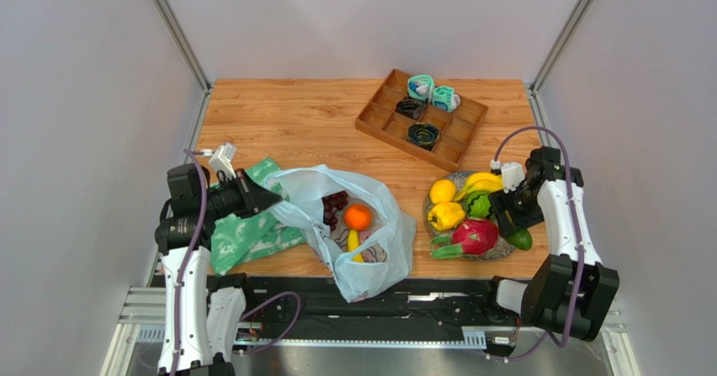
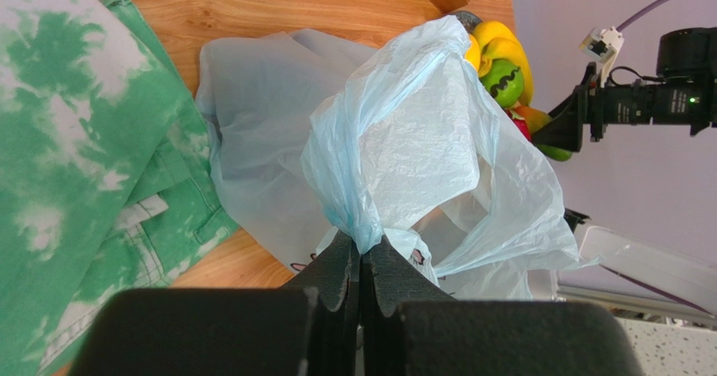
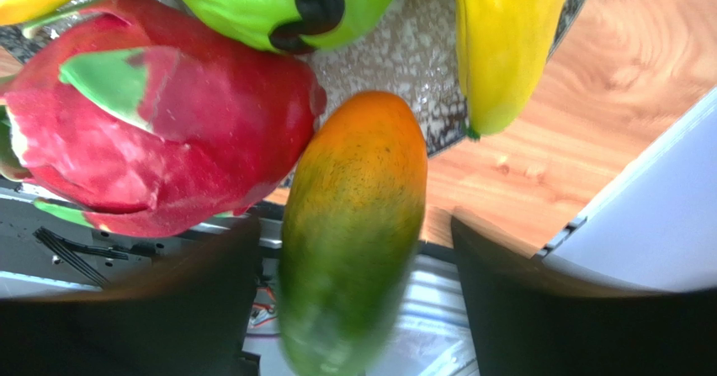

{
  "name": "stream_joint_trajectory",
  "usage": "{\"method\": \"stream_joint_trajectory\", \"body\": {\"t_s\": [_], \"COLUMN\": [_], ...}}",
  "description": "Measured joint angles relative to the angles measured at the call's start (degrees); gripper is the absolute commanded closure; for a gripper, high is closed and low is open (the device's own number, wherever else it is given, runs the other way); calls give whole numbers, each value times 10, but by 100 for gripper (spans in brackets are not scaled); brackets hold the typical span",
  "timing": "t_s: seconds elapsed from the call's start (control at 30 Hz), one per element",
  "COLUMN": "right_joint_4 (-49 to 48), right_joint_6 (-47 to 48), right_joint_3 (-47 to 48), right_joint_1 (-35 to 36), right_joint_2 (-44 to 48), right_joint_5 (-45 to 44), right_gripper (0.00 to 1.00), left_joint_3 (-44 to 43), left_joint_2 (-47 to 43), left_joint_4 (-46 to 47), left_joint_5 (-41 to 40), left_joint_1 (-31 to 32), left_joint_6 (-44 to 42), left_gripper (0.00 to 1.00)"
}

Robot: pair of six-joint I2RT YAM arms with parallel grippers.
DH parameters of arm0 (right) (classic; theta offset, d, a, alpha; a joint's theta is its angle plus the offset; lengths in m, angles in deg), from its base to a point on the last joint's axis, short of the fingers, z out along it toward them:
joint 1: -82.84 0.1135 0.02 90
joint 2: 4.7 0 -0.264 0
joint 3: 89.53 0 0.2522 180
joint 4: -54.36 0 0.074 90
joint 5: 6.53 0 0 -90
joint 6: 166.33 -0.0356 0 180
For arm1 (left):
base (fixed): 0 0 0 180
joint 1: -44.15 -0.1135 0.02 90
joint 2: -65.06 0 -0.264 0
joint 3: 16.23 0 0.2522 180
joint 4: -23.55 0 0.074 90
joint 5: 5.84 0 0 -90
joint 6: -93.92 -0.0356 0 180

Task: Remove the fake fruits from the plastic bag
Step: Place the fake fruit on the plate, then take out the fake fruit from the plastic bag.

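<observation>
Hold bag (image 2: 421, 140) handle clenched in left gripper (image 2: 362, 256). Raise right gripper (image 3: 349, 241), parted loose around mango (image 3: 362, 182) at near-right plate (image 3: 395, 48) rim, straight up; avoid nudging dragon fruit (image 3: 168, 132).

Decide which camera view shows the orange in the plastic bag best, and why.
The top external view: the orange lies exposed in the open mouth of the plastic bag. The left wrist view shows only the bag's bunched outside, hiding it. The right wrist view faces the plate and misses it.
</observation>
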Motion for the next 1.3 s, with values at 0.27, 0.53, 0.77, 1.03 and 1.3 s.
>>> {"method": "stream_joint_trajectory", "body": {"t_s": [0.27, 0.53, 0.77, 1.03, 1.3], "right_joint_4": [11, 92, 85, 38, 23], "right_joint_6": [-22, 5, -8, -81, -83], "right_joint_3": [7, 202, 431, 594, 589], "right_joint_1": [0, 8, 245, 570, 676], "right_joint_2": [-2, 30, -51, -248, -360], "right_joint_5": [19, 111, 200, 237, 162], "right_gripper": [0, 0, 9, 30, 26], "left_joint_3": [5, 9, 11, 9, -16], "left_joint_2": [7, 7, 14, -8, -40], "left_joint_4": [5, -5, -21, -89, -106], "left_joint_5": [2, 20, 37, 49, 35], "left_joint_1": [0, 0, 0, 0, -3], "left_joint_6": [2, -3, -5, -38, -64], "left_gripper": [100, 100, 100, 100, 100]}}
